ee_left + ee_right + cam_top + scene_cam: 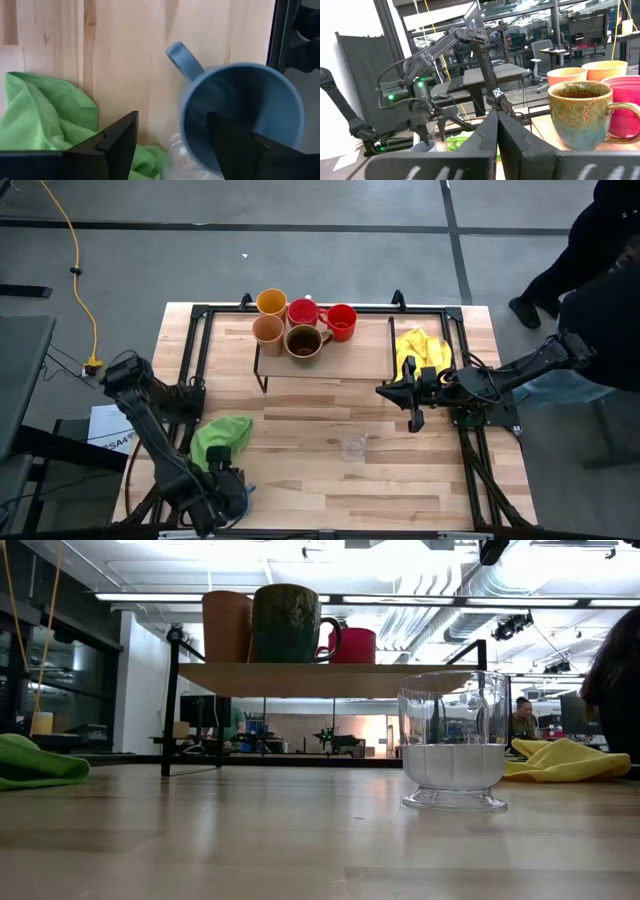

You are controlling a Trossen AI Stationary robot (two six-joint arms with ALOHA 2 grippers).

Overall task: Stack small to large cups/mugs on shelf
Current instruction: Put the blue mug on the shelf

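The blue mug (240,112) is straddled at its rim by the open left gripper (172,145), beside the green cloth (45,115); the closed right gripper (412,420) is kept near the shelf (350,355).

We can make out only part of one print: a white sheet (103,430) lying just off the table's left edge, under the left arm, carries dark letters that look like "SA4", the rest being hidden.

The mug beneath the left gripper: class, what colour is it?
Blue-grey. The mug shows best in the left wrist view, between the open left gripper fingers.
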